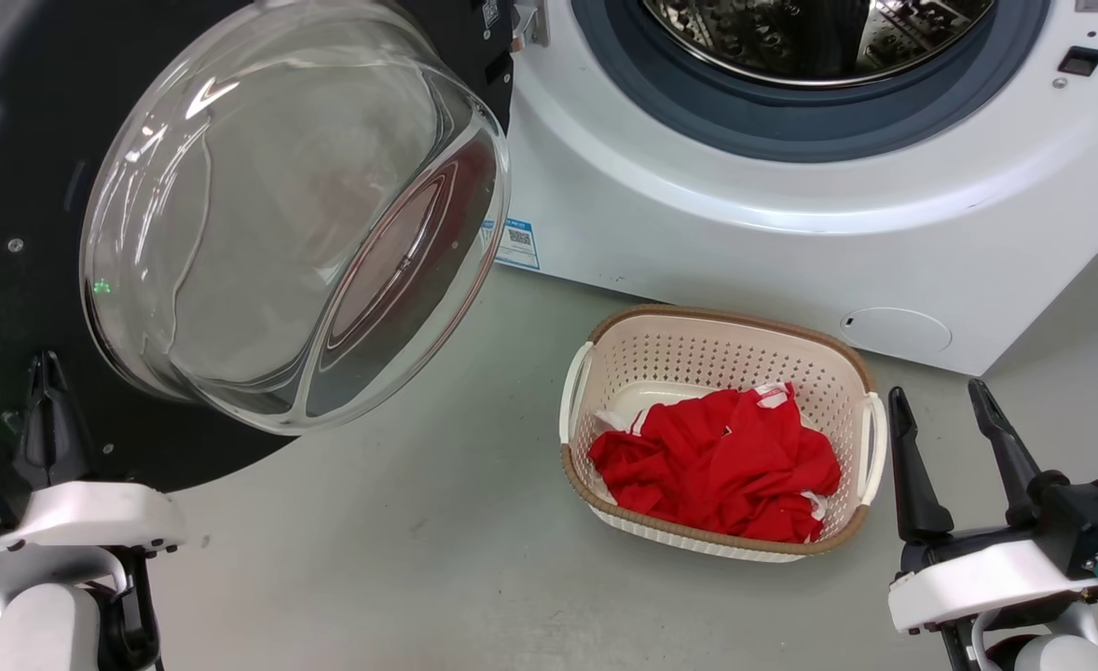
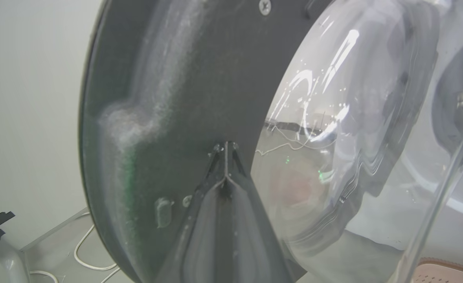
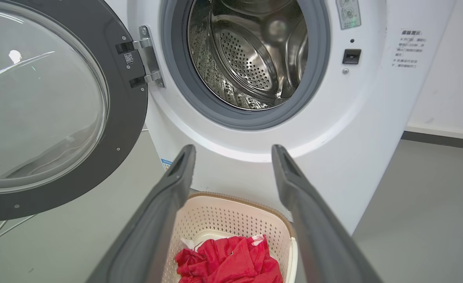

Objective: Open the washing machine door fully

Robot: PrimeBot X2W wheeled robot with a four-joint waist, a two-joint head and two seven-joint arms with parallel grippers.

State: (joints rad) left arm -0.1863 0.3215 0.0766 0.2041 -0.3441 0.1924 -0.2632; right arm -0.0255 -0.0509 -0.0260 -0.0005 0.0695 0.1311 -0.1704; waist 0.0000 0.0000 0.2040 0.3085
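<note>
Red cloth [image 1: 717, 466] lies in the basket [image 1: 726, 321], lower centre, on grey floor [image 1: 418, 559]; left pincer [image 1: 44, 363] closed at the door [image 1: 8, 186], right pincer [image 1: 939, 393] wide.

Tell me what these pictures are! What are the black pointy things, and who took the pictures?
A robot with two arms took them. One camera sits on its head, looking down; one rides on each wrist. The black pointy things are its fingers. Its left hand is shut, tips against the dark inner side of the open washing machine door. Its right hand is open and holds nothing. On the grey floor before the white washing machine stands a beige laundry basket with red cloth inside.
</note>
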